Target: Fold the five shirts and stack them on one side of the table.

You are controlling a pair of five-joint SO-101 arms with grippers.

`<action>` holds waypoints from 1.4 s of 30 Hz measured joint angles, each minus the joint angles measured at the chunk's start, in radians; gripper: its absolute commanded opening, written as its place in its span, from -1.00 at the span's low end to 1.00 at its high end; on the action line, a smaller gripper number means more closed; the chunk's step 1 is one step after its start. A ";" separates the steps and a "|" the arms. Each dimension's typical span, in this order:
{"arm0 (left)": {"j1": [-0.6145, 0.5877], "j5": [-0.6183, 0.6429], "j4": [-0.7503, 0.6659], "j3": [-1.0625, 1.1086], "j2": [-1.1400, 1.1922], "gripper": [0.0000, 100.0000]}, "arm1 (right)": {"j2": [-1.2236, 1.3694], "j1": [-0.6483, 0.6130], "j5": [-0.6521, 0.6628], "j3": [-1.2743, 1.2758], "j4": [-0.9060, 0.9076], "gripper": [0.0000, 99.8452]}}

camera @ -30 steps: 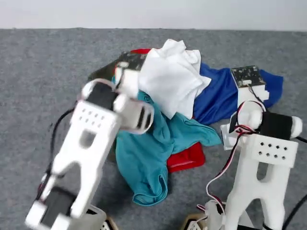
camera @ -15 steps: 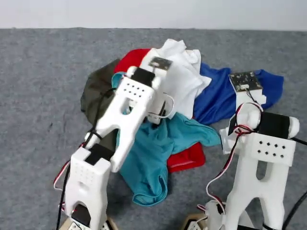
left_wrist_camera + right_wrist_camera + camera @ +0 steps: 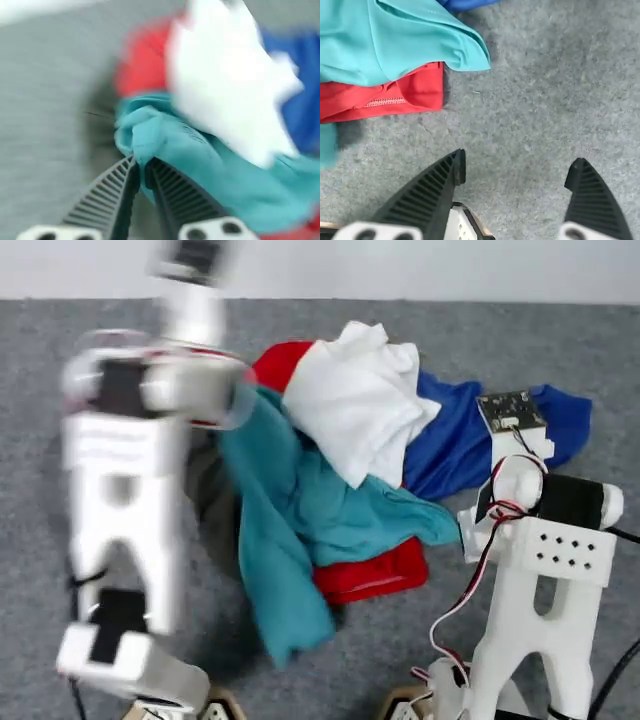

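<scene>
And here's the left gripper [image 3: 140, 164], fingers pinched almost together on a bunched fold of the teal shirt [image 3: 300, 510], a firm hold right at the tips! The left arm [image 3: 120, 460] stands tall on the left side of the grey table [image 3: 500, 330], and the teal shirt hangs from that raised hold, stretching down toward the near edge. Look at the pile in the middle: the white shirt [image 3: 350, 410] sits on top at the far side, its edge lying over the teal one. The red shirt [image 3: 370, 575] peeks out beneath the teal cloth on the near side and again at the far side beside the white. The blue shirt [image 3: 460, 440] spreads out to the right, partly under the white one. A dark shirt [image 3: 212, 502] shows on the left, just beside the teal cloth. Over on the right, the right arm [image 3: 545, 550] is near the blue shirt, and the right gripper [image 3: 518, 160] hangs wide open above bare table, gripping nothing, with the red and teal hems close by.
</scene>
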 measured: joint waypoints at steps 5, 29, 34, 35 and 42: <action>-0.448 -0.180 -0.043 -0.060 -0.068 -0.98 | 0.000 0.000 0.002 0.000 0.000 -0.34; -1.174 -0.330 -0.790 -0.078 0.114 -0.89 | 0.000 0.000 0.002 0.126 0.000 -0.34; -1.083 -0.331 -0.600 -0.069 0.114 -0.51 | 0.000 0.000 0.002 0.126 0.000 -0.34; -1.062 -0.331 -0.543 -0.069 0.114 -0.48 | 0.000 0.000 0.002 0.126 0.000 -0.34; -0.959 -0.333 -0.262 -0.069 0.114 -0.46 | 0.000 0.000 0.002 0.126 0.000 -0.34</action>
